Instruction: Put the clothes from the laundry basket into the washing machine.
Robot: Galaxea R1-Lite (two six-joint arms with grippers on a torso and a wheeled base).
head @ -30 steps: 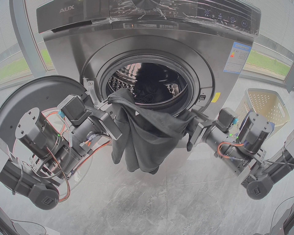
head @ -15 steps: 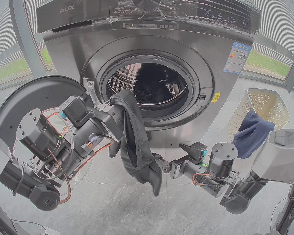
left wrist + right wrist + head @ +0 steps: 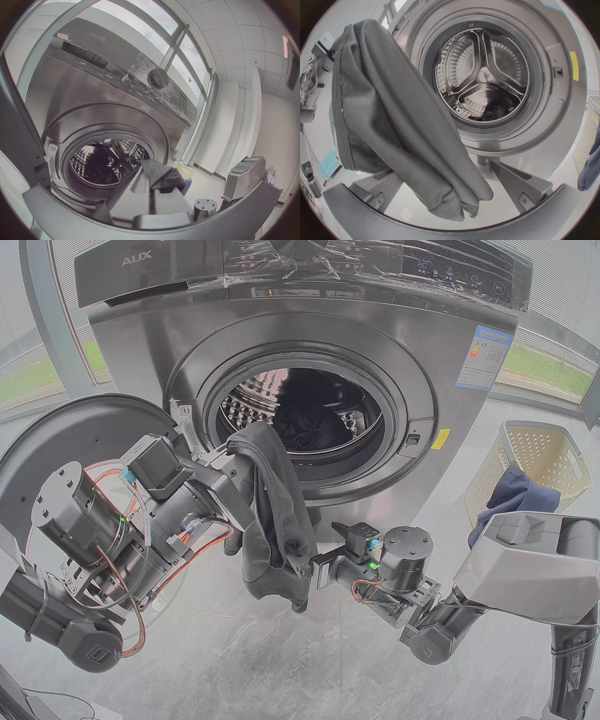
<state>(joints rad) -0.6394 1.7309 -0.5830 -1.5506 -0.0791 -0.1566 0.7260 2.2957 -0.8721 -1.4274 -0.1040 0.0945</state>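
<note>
Standing front and centre, the washing machine (image 3: 300,321) is seen with its round door (image 3: 81,427) laid wide open to the robot's left, so that the drum (image 3: 300,409) is left free for loading. A few dark items (image 3: 487,115) are seen lying low inside the drum. The laundry basket (image 3: 544,459) is set on the floor to the right of the machine, and a blue garment (image 3: 519,496) is draped over its near rim, not yet taken up.

A dark garment (image 3: 275,515) is held just in front of the drum's opening, at its lower left edge, and most of it is left hanging down outside the opening towards the floor. It is judged to be held there so that it can be fed over the lip. Its top corner is clenched in the left gripper (image 3: 153,184), whose fingers are closed on a bunched fold of the cloth.

The right gripper (image 3: 443,178) is placed lower, at the garment's hanging end, with its jaws spread wide and the cloth dangling between them. Nothing is gripped by it, and whether the cloth is touched by either finger cannot be told. It is judged to be set there so that the loose end can be gathered and lifted.
</note>
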